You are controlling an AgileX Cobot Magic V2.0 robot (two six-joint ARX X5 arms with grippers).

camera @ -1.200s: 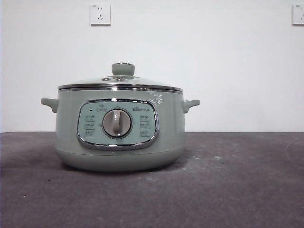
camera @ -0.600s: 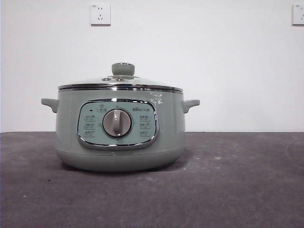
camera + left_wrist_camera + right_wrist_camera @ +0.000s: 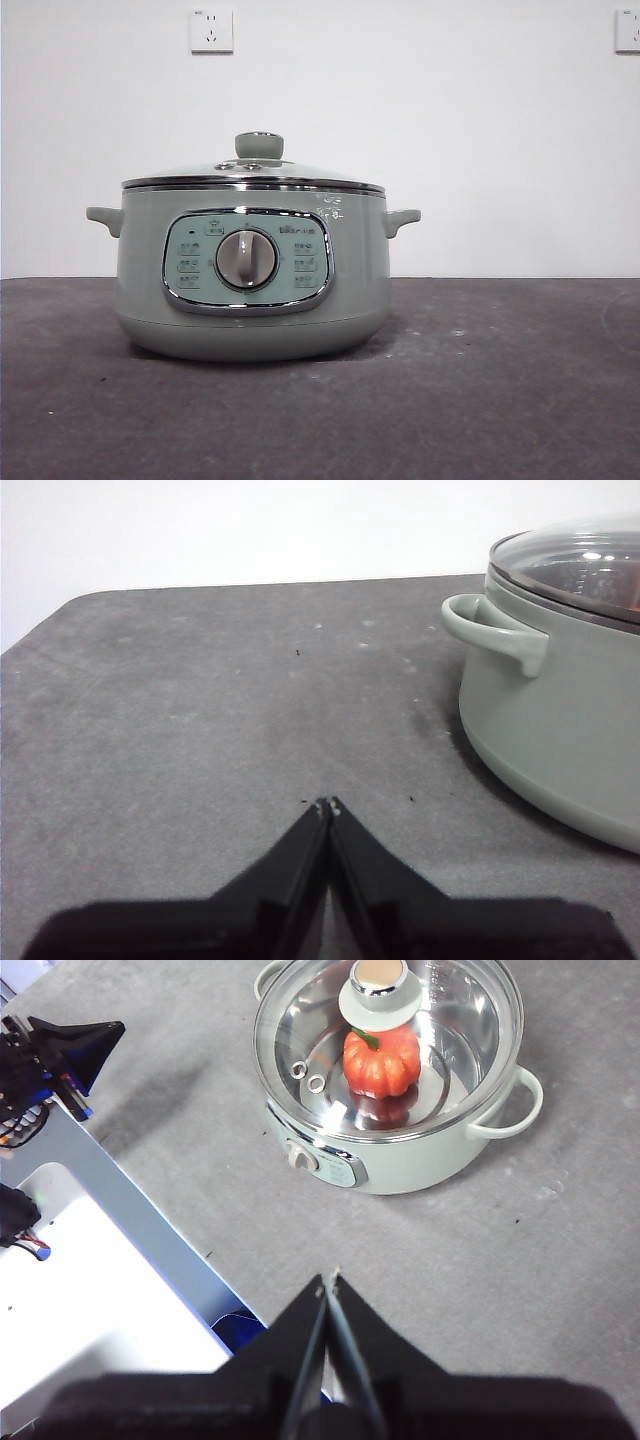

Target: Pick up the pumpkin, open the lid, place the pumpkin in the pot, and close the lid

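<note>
The sage-green pot [image 3: 250,270] stands on the dark table with the lid [image 3: 255,175] shut on it, its pale knob [image 3: 259,146] on top. In the right wrist view the orange pumpkin [image 3: 383,1062] lies inside the pot [image 3: 420,1160], seen through the glass lid [image 3: 450,1020]. My right gripper [image 3: 327,1280] is shut and empty, high above the table, away from the pot. My left gripper [image 3: 326,805] is shut and empty, low over the table near its front edge, short of the pot. Neither gripper shows in the front view.
Two wall sockets [image 3: 211,30] sit on the white wall behind. In the right wrist view the table edge and a white stand [image 3: 80,1290] lie beside the table, and the other arm's black jaws [image 3: 70,1045] show.
</note>
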